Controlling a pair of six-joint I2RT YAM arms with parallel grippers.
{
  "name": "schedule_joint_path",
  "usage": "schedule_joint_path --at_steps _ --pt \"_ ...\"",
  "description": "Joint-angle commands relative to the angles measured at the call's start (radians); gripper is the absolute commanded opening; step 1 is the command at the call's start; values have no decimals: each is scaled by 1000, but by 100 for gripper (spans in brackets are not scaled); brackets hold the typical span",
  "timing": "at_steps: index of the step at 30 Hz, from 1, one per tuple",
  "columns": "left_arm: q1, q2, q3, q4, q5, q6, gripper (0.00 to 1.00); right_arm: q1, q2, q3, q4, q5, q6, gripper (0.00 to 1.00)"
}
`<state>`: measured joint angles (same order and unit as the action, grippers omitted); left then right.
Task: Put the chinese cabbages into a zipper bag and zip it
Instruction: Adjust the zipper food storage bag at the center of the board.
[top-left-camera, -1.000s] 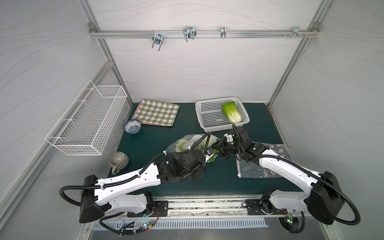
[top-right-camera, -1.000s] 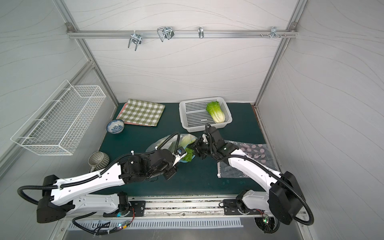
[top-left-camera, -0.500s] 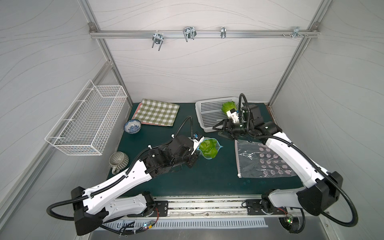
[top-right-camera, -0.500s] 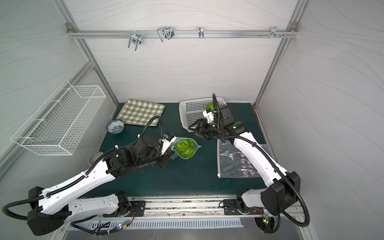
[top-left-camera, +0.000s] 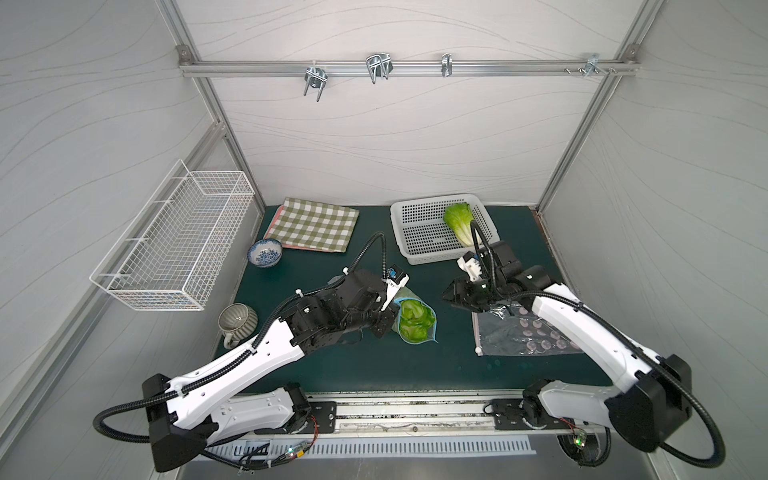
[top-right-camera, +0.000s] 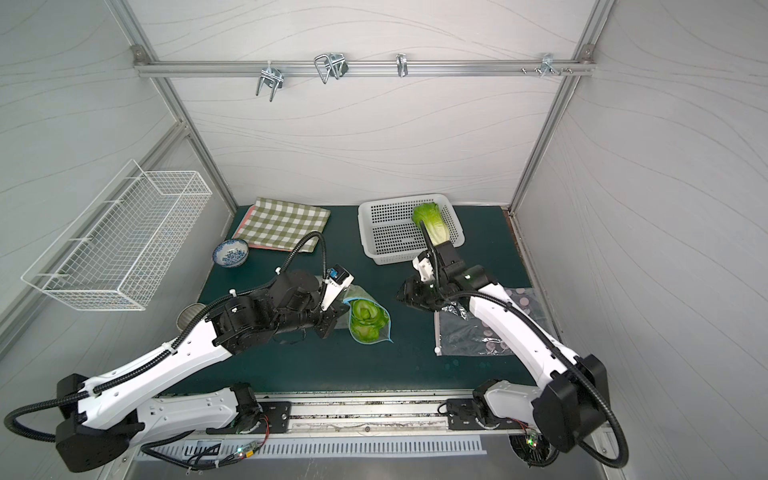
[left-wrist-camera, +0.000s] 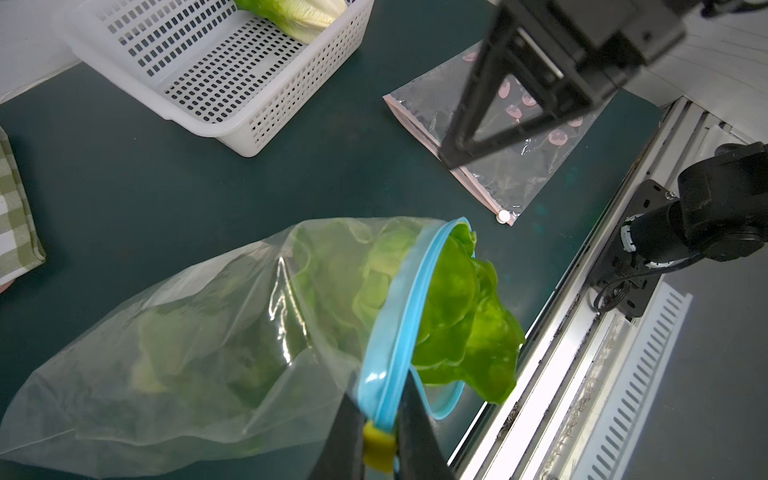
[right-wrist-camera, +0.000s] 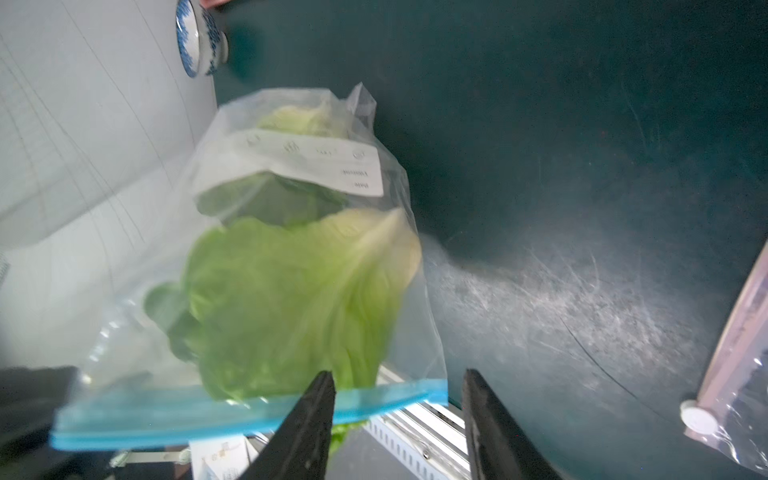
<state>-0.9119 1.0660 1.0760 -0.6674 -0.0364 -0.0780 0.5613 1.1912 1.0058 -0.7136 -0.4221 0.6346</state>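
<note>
Left grip: my left gripper is closed narrow on the blue zip strip of the zipper bag, just beside the yellow slider. It holds the mouth of the bag up and open.

Right grip: my right gripper has the jaws apart with nothing between them. It hangs between the bag and the white basket, above the corner of a spare dotted bag that lies flat on the mat.

Cabbages packed: the cabbages in the bag look like two heads, one deep and one near the mouth, but through the plastic I cannot count them surely. Some green leaf tips stick out past the blue strip.

Cabbage left: the last cabbage lies in the basket, at its side nearer to my right arm, not yet taken.

Zip: open along the whole mouth; the slider sits at the end which I pinch.

Progress: I judge it somewhat past the middle.

What remains: bring the last cabbage from the basket into the bag, push the loose leaves below the strip, then pull the slider across the mouth.

Risk: I think a leaf caught in the track can stop the zip.
</note>
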Motion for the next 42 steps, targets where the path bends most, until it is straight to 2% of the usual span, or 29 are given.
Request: schedule_joint_path --at_steps 1,4,9,15,22,26,32,37,42 --pt "40 14 89 22 22 18 0 27 -123 -68 -4 69 -83 53" --pt "80 22 121 2 36 20 0 32 -188 -159 104 98 -166 51" --pt "155 36 165 -43 88 4 0 60 -221 -239 321 71 -358 50" --pt "169 45 198 -55 104 14 0 169 -199 -292 462 70 -532 51" --pt "182 51 213 -71 104 29 0 241 -120 -298 490 147 -592 47" --pt "196 49 210 -78 109 34 0 241 -167 -317 492 170 -613 45" --pt "232 56 218 -77 123 46 0 241 -253 -328 465 102 -631 46" --pt "240 67 242 -85 127 63 0 266 -202 -328 428 155 -693 46" --pt "242 72 254 -97 134 66 0 312 -128 -327 500 221 -731 45"
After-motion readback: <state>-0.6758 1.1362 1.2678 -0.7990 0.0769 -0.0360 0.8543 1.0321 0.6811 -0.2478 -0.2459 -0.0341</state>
